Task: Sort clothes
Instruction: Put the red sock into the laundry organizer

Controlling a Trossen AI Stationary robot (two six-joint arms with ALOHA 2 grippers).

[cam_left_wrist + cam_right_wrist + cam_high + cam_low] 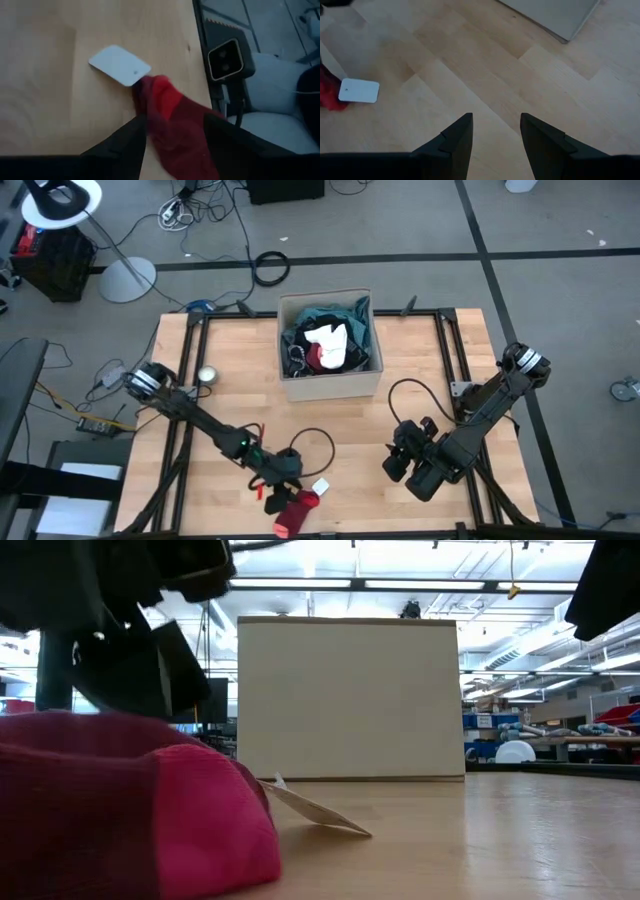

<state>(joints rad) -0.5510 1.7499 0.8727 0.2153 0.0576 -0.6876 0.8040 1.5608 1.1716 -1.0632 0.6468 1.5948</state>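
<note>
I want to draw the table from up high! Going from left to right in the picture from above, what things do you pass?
Small round silvery thing → left end effector, standing open over the red sock → white tag → cardboard box full of clothes → right end effector, open over bare wood.

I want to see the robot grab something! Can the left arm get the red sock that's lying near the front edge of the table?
Probably yes. The left gripper hangs right over the red sock, its fingers open on either side of the cloth. Only the sock's white tag lies beside it on the table, so nothing seems to block the way.
</note>
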